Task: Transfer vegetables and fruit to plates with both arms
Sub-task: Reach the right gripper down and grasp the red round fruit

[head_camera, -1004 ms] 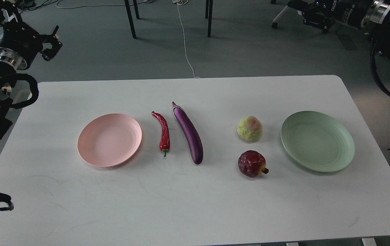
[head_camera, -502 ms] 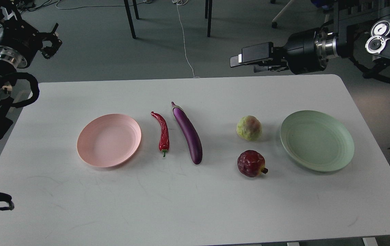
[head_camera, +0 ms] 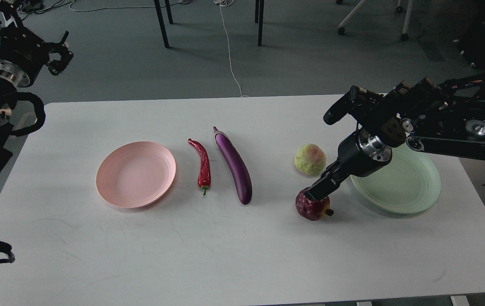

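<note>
Right gripper [head_camera: 316,193] fingers at pomegranate [head_camera: 311,208] top, grip state unclear; left gripper [head_camera: 60,51] spread, far off

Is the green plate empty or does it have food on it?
Empty: the green plate shows only bare surface, though the right arm hides its upper-left part.

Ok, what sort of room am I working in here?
Probably a robotics lab or test room: a plain white rectangular table on grey carpeted floor, a loose white cable trailing past black furniture legs.
</note>
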`<state>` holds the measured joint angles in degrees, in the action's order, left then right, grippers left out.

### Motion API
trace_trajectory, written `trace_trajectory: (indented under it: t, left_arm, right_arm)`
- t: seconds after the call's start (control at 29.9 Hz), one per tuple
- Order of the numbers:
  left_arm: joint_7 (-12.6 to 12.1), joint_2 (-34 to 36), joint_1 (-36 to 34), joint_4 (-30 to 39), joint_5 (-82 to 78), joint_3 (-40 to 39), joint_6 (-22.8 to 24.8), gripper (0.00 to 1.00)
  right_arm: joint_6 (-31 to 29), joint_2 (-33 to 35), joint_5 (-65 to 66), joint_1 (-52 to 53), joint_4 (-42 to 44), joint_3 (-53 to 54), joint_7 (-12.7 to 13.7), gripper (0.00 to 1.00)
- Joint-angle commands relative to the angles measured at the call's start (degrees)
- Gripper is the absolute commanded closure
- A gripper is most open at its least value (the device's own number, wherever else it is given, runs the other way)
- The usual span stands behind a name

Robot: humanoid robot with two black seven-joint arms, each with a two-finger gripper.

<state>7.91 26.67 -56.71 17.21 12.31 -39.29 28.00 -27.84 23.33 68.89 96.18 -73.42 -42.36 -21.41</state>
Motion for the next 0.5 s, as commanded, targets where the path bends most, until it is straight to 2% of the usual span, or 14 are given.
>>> trace_trajectory:
  t: [0.0,0.47]
  left_arm:
    - [0.0,0.0,0.1,0.0,0.1,-0.2,0.0,0.01]
    - [0.0,0.2,0.4,0.0,0.3,-0.2,0.0,0.01]
  right_arm:
    - [1.3,-0.6,0.6,-2.3,0.2,-0.3,0.1,0.05]
    - [3.0,-6.2,0.5,-7.1,9.3,-0.3,0.1,0.06]
